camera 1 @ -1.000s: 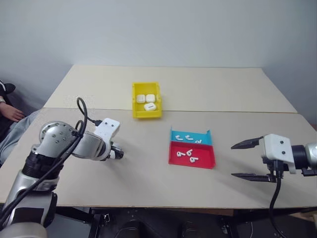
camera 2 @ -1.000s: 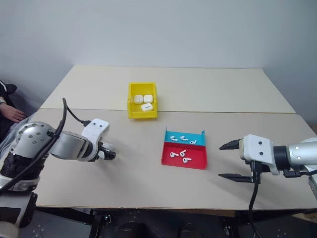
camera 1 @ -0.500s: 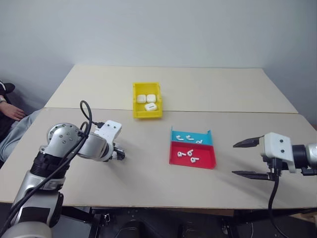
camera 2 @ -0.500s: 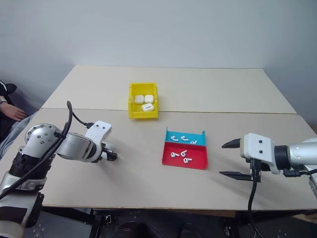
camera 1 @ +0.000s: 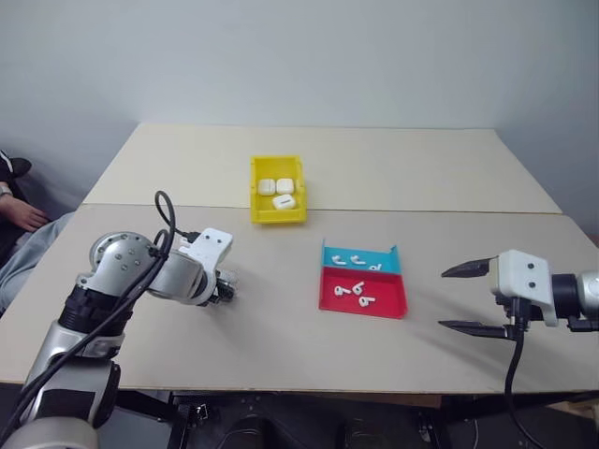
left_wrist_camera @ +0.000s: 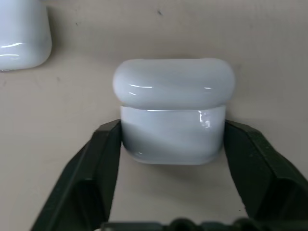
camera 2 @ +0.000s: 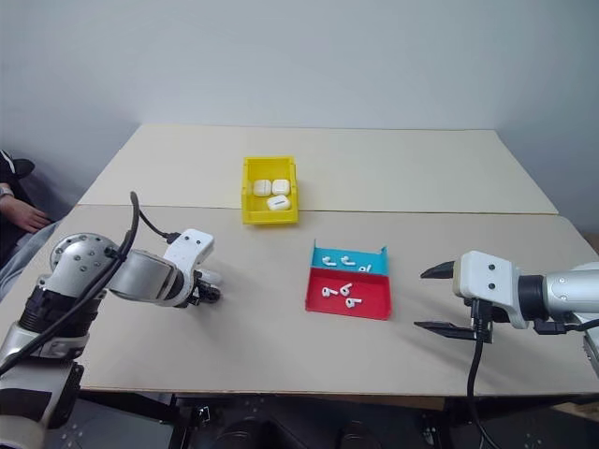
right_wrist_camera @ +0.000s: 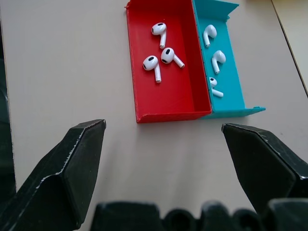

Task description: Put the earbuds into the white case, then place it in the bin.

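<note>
The white case (left_wrist_camera: 173, 110) sits on the table (camera 1: 281, 337), now pinched between the left gripper (left_wrist_camera: 172, 144) fingers, which stood wide a moment ago; lifting can follow. The right gripper (right_wrist_camera: 163, 159) hangs spread near the earbuds (right_wrist_camera: 159, 60) in their tray (right_wrist_camera: 168, 113). No legible writing anywhere.

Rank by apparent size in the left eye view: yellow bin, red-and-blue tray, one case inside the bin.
1. red-and-blue tray, though it sits nearer the camera
2. yellow bin, not much smaller
3. case in the bin, clearly smallest
</note>
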Action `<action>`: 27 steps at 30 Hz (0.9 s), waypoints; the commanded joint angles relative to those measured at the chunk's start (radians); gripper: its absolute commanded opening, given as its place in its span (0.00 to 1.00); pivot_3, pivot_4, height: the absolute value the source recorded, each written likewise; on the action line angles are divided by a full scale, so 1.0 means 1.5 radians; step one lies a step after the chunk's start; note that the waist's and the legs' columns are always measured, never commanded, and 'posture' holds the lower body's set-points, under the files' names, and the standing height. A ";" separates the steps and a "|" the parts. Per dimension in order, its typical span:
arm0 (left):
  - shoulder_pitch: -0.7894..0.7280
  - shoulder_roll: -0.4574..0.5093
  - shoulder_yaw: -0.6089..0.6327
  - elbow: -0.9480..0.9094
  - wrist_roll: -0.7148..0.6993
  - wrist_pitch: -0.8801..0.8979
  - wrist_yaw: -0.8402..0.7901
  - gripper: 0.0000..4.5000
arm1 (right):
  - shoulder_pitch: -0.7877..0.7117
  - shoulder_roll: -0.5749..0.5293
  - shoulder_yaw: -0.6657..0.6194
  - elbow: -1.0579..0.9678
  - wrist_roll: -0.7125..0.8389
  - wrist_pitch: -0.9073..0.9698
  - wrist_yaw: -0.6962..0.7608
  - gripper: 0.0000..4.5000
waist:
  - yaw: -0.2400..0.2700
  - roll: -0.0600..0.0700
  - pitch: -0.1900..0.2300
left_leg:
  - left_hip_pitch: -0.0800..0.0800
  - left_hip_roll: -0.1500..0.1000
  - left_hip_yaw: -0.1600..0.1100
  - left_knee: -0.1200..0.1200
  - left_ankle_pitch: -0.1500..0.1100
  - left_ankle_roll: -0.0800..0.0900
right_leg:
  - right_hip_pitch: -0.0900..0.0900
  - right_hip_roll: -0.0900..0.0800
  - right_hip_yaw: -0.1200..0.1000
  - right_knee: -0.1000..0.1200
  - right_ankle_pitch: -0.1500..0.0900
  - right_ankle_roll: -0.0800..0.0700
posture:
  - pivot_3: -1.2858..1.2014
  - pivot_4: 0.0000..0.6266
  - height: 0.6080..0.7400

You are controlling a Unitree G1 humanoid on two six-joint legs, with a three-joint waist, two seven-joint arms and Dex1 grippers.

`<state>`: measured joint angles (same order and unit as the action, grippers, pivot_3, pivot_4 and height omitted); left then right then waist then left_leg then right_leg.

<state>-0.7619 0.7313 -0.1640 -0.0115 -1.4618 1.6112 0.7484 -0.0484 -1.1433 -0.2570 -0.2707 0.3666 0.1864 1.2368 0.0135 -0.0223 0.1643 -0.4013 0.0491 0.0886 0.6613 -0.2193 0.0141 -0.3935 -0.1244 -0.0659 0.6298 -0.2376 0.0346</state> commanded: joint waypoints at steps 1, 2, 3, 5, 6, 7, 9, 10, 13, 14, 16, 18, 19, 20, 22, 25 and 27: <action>-0.010 0.018 0.001 -0.024 0.040 0.002 -0.002 0.62 | -0.003 0.001 -0.017 -0.004 -0.001 0.003 -0.006 1.00 | 0.000 0.000 0.000 | 0.000 0.000 0.000 0.000 0.000 0.000 | 0.000 0.000 0.000 0.000 0.000 0.000 | 0.52 0.24 1.00; -0.010 0.020 0.003 -0.035 0.049 0.002 -0.006 0.62 | -0.004 0.002 -0.016 -0.003 -0.001 0.002 -0.008 1.00 | 0.000 0.000 0.000 | 0.000 0.000 0.000 0.000 0.000 0.000 | 0.000 0.000 0.000 0.000 0.000 0.000 | 0.52 0.24 1.00; -0.010 0.020 0.005 -0.041 0.055 0.002 -0.009 0.62 | -0.005 0.002 -0.016 -0.002 -0.002 0.001 -0.009 1.00 | 0.000 0.000 0.000 | 0.000 0.000 0.000 0.000 0.000 0.000 | 0.000 0.000 0.000 0.000 0.000 0.000 | 0.52 0.24 1.00; -0.011 0.039 -0.001 -0.100 0.074 0.002 -0.035 0.62 | -0.010 0.001 -0.017 -0.004 -0.002 0.000 -0.010 1.00 | 0.000 0.000 0.000 | -0.001 0.000 0.000 0.000 0.000 0.000 | 0.000 0.000 0.000 0.000 0.000 0.000 | 0.52 0.24 1.00; -0.012 0.045 -0.001 -0.119 0.078 0.002 -0.048 0.62 | -0.011 0.000 -0.018 -0.005 -0.003 -0.001 -0.010 1.00 | 0.000 0.000 0.000 | -0.002 0.000 0.000 0.000 0.000 0.000 | -0.001 0.000 0.000 0.000 0.000 0.000 | 0.52 0.24 1.00; -0.011 0.046 0.007 -0.144 0.089 0.002 -0.062 0.62 | -0.013 -0.001 -0.020 -0.004 -0.003 -0.003 -0.010 1.00 | 0.000 0.000 0.000 | -0.002 0.000 0.000 0.000 0.000 0.000 | -0.002 0.000 0.000 0.000 0.000 0.000 | 0.52 0.24 1.00; -0.006 0.060 0.031 -0.242 0.123 -0.042 -0.122 0.62 | -0.024 -0.010 -0.026 -0.015 0.004 -0.005 -0.003 1.00 | 0.001 -0.001 0.000 | -0.002 0.000 0.000 0.000 0.000 0.000 | -0.002 0.000 0.000 -0.001 0.000 0.000 | 0.52 0.24 1.00; 0.001 0.073 0.041 -0.292 0.149 -0.085 -0.169 0.62 | -0.030 -0.018 -0.025 -0.024 0.009 0.003 0.003 1.00 | 0.001 -0.001 0.001 | -0.003 0.000 0.000 0.000 0.000 0.000 | -0.002 0.000 0.000 -0.001 0.000 0.000 | 0.52 0.24 1.00; 0.073 0.123 0.020 -0.407 0.328 -0.312 -0.342 0.62 | -0.061 -0.035 -0.010 -0.047 0.012 0.006 0.015 1.00 | -0.001 0.000 0.000 | -0.004 0.000 0.001 0.000 0.000 -0.001 | -0.004 0.000 0.000 -0.001 0.000 0.000 | 0.52 0.24 1.00; 0.111 0.132 0.017 -0.418 0.378 -0.387 -0.403 0.62 | -0.077 -0.042 -0.002 -0.055 0.020 0.015 0.022 1.00 | -0.001 0.000 0.000 | -0.004 0.000 0.003 -0.001 0.001 -0.001 | -0.004 0.000 0.001 -0.001 0.000 0.000 | 0.52 0.24 1.00; 0.217 0.114 0.011 -0.403 0.519 -0.643 -0.534 0.62 | -0.119 -0.058 0.028 -0.068 0.026 0.038 0.035 1.00 | -0.003 0.002 -0.001 | -0.003 0.000 0.006 -0.001 0.001 -0.001 | -0.004 0.000 0.001 -0.001 0.000 0.000 | 0.52 0.24 1.00; 0.287 0.076 -0.004 -0.361 0.604 -0.817 -0.639 0.62 | -0.164 -0.075 0.074 -0.082 0.004 0.046 0.049 1.00 | -0.001 0.002 -0.001 | -0.003 0.000 0.008 -0.001 0.001 -0.001 | -0.004 0.000 0.001 -0.001 0.000 -0.001 | 0.52 0.24 1.00; 0.308 0.043 -0.012 -0.325 0.634 -0.923 -0.700 0.62 | -0.183 -0.080 0.098 -0.086 -0.014 0.032 0.060 1.00 | 0.001 0.002 -0.001 | -0.003 0.001 0.008 -0.001 0.000 0.000 | -0.005 0.000 0.000 -0.001 0.000 -0.001 | 0.52 0.24 1.00; 0.322 0.004 -0.016 -0.287 0.654 -1.025 -0.756 0.62 | -0.198 -0.085 0.120 -0.089 -0.031 0.017 0.073 1.00 | 0.004 0.002 -0.001 | -0.004 0.001 0.008 -0.001 -0.001 0.002 | -0.006 0.000 0.000 -0.001 0.001 -0.002 | 0.52 0.24 1.00; 0.338 -0.048 -0.021 -0.236 0.674 -1.112 -0.827 0.62 | -0.229 -0.089 0.164 -0.085 -0.063 -0.014 0.101 1.00 | 0.010 0.002 -0.001 | -0.005 0.001 0.008 0.000 -0.002 0.003 | -0.006 0.000 -0.001 -0.002 0.001 -0.002 | 0.52 0.24 1.00; 0.348 -0.130 -0.026 -0.133 0.696 -1.219 -0.896 0.62 | -0.305 -0.065 0.253 -0.073 -0.112 -0.027 0.144 1.00 | 0.008 0.003 -0.002 | -0.008 0.001 0.008 0.001 -0.003 0.004 | -0.007 0.000 0.000 -0.002 0.001 -0.001 | 0.52 0.24 1.00; 0.352 -0.175 -0.022 -0.059 0.688 -1.311 -0.970 0.62 | -0.366 -0.031 0.313 -0.065 -0.140 0.020 0.158 1.00 | 0.002 0.003 -0.002 | -0.008 0.001 0.008 0.001 -0.003 0.005 | -0.007 0.000 0.000 -0.002 0.001 -0.001 | 0.52 0.24 1.00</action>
<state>-0.2361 0.4892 -0.2008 -0.1369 -0.4294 -0.2461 -0.6329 -0.5622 -1.2012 0.1833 -0.3629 0.1852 0.1863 1.4537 0.0162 -0.0181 0.1615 -0.4126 0.0503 0.1014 0.6642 -0.2233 0.0208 -0.4043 -0.1246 -0.0660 0.6270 -0.2357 0.0337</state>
